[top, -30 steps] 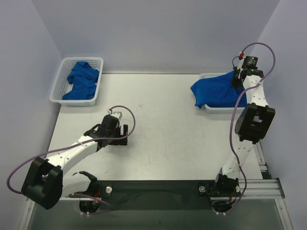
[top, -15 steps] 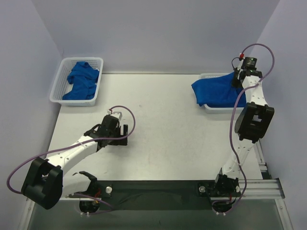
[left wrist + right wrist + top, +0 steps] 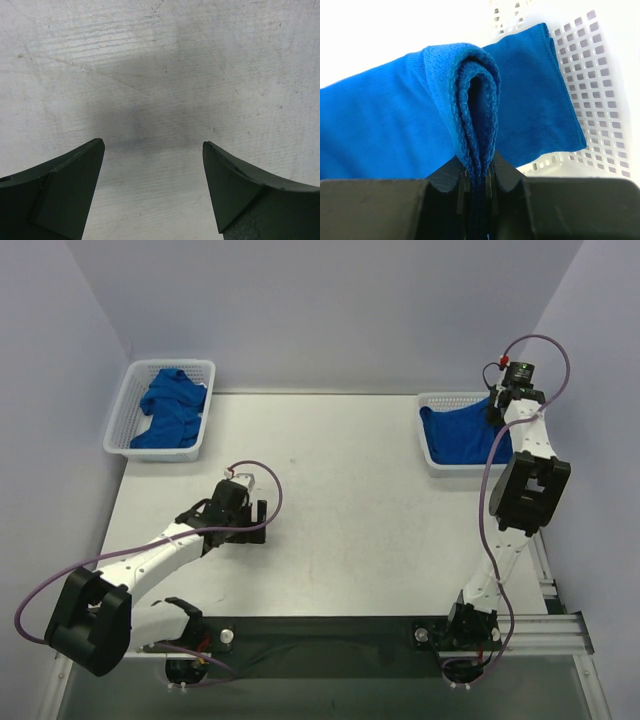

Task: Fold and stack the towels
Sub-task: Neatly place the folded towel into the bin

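Right wrist: bunched blue towel clamped between right jaws

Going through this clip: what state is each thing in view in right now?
left tool: open, empty, above the table
right tool: shut on held towel
held towel: edge pinched, lying in right basket
crumpled towels: unfolded, heaped in left basket

We find no readable text, label, brand, number or sign in any view.
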Available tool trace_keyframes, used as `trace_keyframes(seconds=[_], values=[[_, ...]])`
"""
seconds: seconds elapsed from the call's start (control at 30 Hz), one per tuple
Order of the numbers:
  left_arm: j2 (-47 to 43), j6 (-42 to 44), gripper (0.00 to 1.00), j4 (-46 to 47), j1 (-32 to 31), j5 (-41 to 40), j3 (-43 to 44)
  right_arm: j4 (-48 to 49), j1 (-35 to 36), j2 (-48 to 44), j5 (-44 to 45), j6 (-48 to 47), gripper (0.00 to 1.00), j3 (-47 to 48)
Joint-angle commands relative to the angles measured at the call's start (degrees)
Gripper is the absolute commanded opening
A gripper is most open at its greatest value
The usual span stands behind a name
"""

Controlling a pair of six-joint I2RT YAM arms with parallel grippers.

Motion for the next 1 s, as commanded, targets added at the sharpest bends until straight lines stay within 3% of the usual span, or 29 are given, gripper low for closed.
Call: trace_keyframes(seconds=[0.0, 0.97], values=[[0.1, -0.4, 0.91, 1.9, 0.0, -0.3, 1.4, 0.9, -0.5, 0.3, 2.8, -0.9, 0.0, 0.1], [-0.5, -0.5, 0.91, 1.7, 0.1, -0.6, 1.2, 2.2, -0.6, -2.4, 4.5, -1.8, 0.01, -2.8]])
